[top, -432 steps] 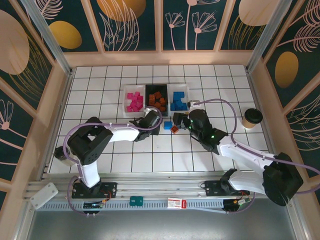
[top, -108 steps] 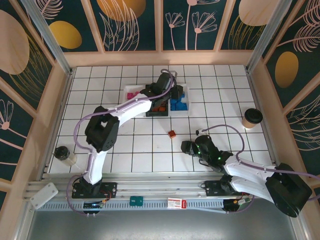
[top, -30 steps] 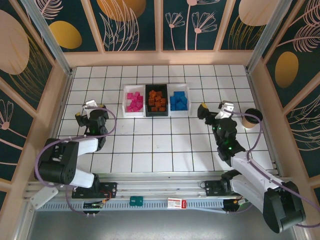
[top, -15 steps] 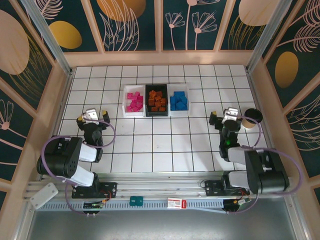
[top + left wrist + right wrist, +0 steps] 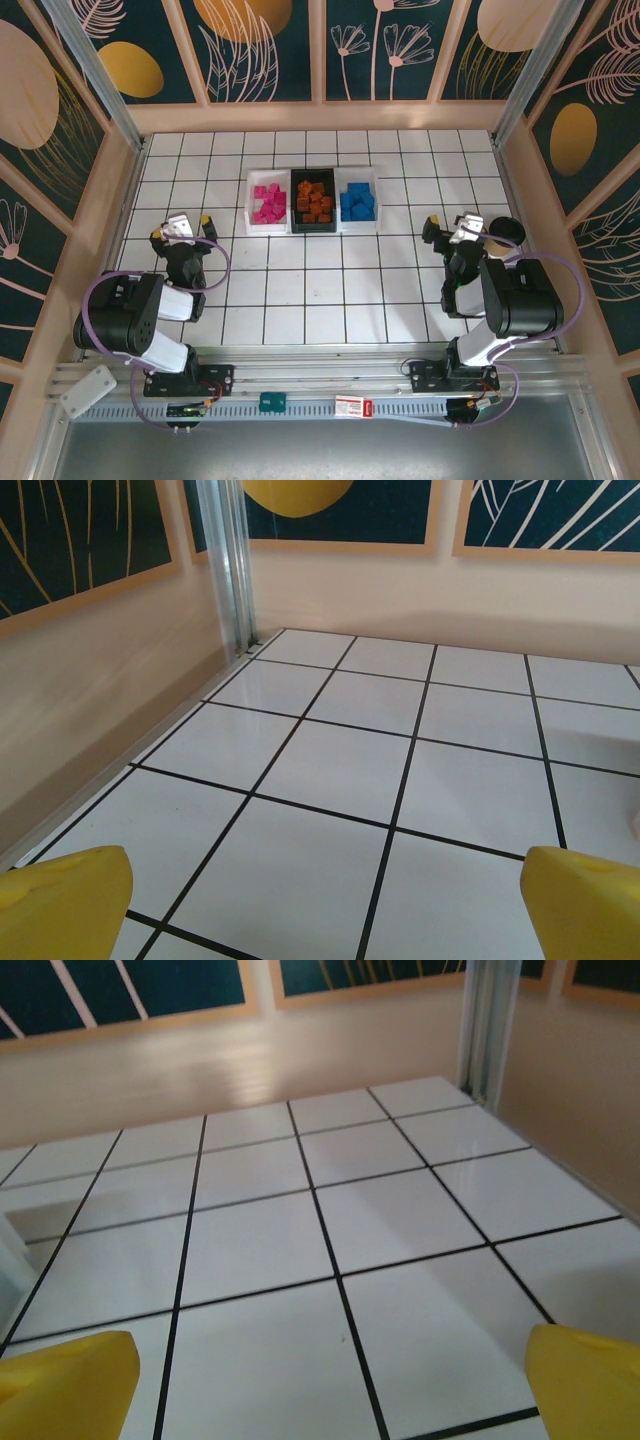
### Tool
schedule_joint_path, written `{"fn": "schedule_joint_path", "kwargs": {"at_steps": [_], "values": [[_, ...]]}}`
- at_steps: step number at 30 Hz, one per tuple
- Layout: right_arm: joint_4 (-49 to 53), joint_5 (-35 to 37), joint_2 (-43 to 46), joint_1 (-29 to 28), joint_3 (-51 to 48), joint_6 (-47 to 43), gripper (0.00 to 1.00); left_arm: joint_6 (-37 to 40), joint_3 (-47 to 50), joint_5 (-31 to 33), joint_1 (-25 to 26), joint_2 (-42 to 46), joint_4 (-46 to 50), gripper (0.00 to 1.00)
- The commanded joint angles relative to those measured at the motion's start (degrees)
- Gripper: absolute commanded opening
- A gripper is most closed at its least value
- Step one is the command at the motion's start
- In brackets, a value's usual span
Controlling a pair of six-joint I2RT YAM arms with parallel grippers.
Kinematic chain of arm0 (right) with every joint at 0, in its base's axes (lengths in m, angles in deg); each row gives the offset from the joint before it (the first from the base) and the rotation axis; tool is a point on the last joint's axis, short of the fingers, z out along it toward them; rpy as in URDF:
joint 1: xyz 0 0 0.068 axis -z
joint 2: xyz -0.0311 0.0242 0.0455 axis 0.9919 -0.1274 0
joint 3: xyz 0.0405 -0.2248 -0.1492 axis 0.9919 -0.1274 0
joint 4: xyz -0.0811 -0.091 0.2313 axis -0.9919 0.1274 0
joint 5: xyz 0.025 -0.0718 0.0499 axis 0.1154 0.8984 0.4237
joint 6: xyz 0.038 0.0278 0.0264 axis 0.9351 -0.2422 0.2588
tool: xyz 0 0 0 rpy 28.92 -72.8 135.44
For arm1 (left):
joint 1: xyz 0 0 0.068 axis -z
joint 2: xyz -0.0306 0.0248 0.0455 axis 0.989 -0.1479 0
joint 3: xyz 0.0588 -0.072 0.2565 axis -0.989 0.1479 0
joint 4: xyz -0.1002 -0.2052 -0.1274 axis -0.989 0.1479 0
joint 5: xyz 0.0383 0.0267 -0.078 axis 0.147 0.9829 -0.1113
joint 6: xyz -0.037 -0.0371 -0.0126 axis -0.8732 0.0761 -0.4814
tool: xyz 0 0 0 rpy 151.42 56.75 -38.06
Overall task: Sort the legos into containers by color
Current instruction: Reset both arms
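Observation:
Three containers stand side by side at the back middle of the tiled table. The left white bin (image 5: 268, 228) holds magenta-pink legos (image 5: 268, 203), the black bin (image 5: 314, 228) orange-brown legos (image 5: 315, 200), the right white bin (image 5: 359, 226) blue legos (image 5: 358, 202). My left gripper (image 5: 182, 227) is folded back at the left, open, far from the bins. In the left wrist view the left gripper (image 5: 320, 900) has bare tile between its yellow fingertips (image 5: 60, 900). My right gripper (image 5: 455, 226) is open at the right; in its wrist view the gripper (image 5: 320, 1380) holds nothing.
A round black cup (image 5: 508, 229) stands just right of the right gripper, partly behind the arm. Wooden walls and metal corner posts (image 5: 228, 565) close in the table. The white tiles (image 5: 320, 280) between the arms and the bins are bare.
Both arms have drawn back toward their bases. The right gripper has shifted right and down, close to the cup. The left gripper has risen and moved left. Both stay open.

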Motion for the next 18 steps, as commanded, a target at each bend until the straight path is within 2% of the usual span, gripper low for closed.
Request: {"fn": "schedule_joint_path", "kwargs": {"at_steps": [1, 18], "values": [[-4.93, 3.0, -0.39, -0.22, -0.19, 1.33, 0.99, -1.39, -0.77, 0.36, -0.49, -0.2, -3.11, 0.99], [-2.94, 2.1, -0.36, -0.2, 0.84, 0.95, 0.99, -1.37, -0.77, 0.35, -0.51, -0.24, -3.13, 0.99]]}}
